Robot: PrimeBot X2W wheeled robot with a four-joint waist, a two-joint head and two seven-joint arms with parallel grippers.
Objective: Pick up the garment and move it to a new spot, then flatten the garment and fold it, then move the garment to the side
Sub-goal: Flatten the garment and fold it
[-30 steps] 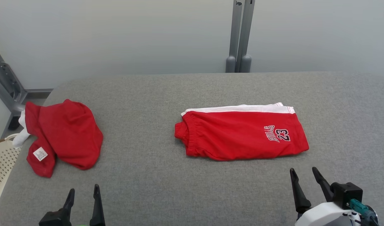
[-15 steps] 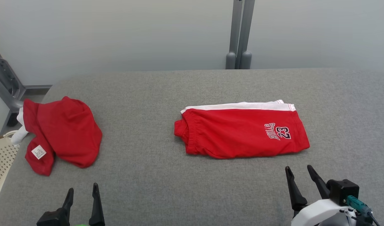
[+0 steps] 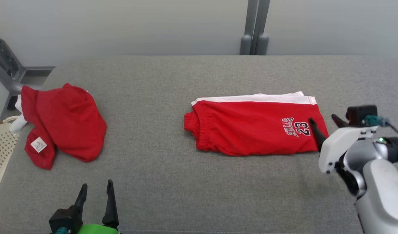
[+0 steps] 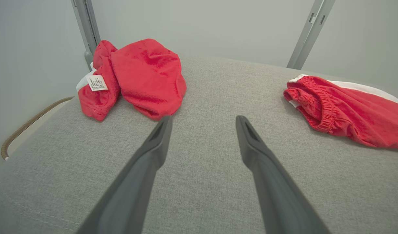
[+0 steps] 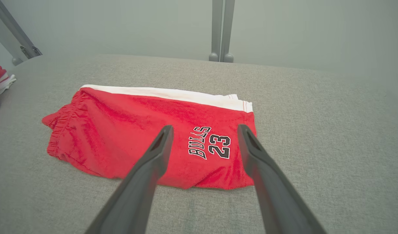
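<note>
We see the red shorts (image 3: 254, 128) lying folded in the middle of the gray table (image 3: 173, 188). The white stripe is on the far side and the number is at the right end. Our right gripper (image 3: 322, 118) is at that right end, its two fingers spread wide with nothing between them. Our left gripper (image 3: 97, 184) is at the near left, also spread wide and holding nothing. Way over on the left lies a second red heap (image 3: 65, 120), next to a basket (image 3: 0, 152).

We think the folding is done and the shorts now have to go to the side. Some things could go wrong here. If the fingers pinch just the top layer, the fold may fall open when we lift. If we grab only one end, the other end may drag on the rough table and the shorts may bunch up. If the fingers push sideways before they close, they may shove the edge into wrinkles. We cannot tell if a finger is touching the shorts yet.

A second ago the right gripper was at the near right, well apart from the shorts. Now it has come up to their right end. The left gripper is about where it was. The whole picture has slid a bit, so the head camera moved. The shorts look just as folded as before.
</note>
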